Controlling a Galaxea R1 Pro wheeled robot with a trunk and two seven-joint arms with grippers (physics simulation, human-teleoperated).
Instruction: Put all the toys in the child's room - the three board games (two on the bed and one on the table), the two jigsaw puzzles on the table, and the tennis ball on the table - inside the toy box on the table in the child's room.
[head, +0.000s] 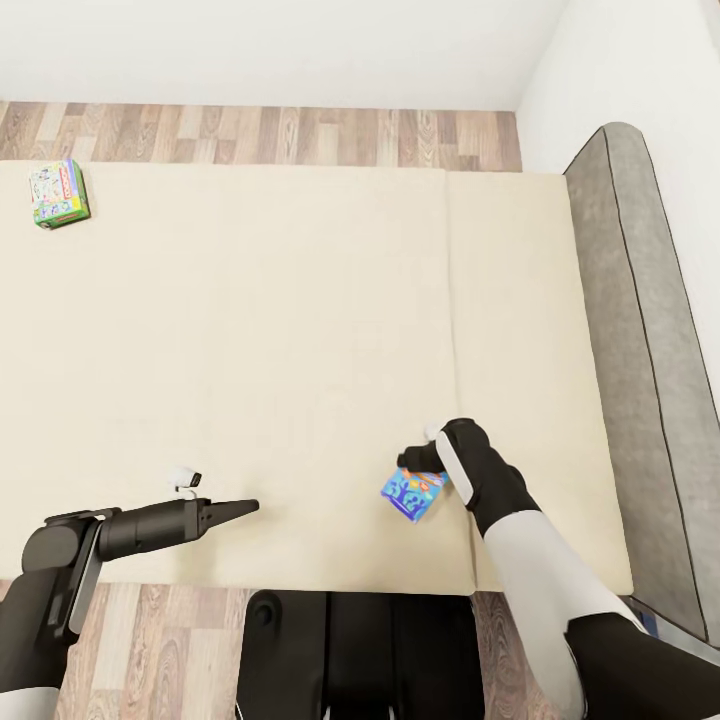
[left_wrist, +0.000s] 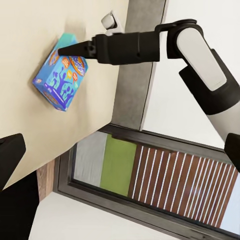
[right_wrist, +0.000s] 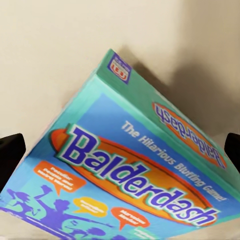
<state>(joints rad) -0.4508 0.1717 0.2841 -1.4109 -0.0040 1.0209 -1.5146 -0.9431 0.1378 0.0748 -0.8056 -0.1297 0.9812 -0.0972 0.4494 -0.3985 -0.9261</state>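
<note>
A blue Balderdash board game (head: 412, 493) lies tilted on the cream bed (head: 280, 340) near its front edge. My right gripper (head: 412, 462) hangs directly over the game's far edge. In the right wrist view the game (right_wrist: 125, 180) lies close below, and the two fingertips (right_wrist: 11, 150) stand wide apart at either side, so this gripper is open. The left wrist view shows the right gripper (left_wrist: 64, 50) touching the top edge of the game (left_wrist: 61, 75). A second, green board game (head: 60, 194) rests at the bed's far left corner. My left gripper (head: 245, 508) hovers open and empty over the front edge.
A grey padded headboard (head: 640, 350) runs along the bed's right side against the white wall. Wooden floor (head: 280, 135) shows beyond the bed and in front of it. My black base (head: 350, 655) stands against the bed's front edge. A window (left_wrist: 150, 175) appears in the left wrist view.
</note>
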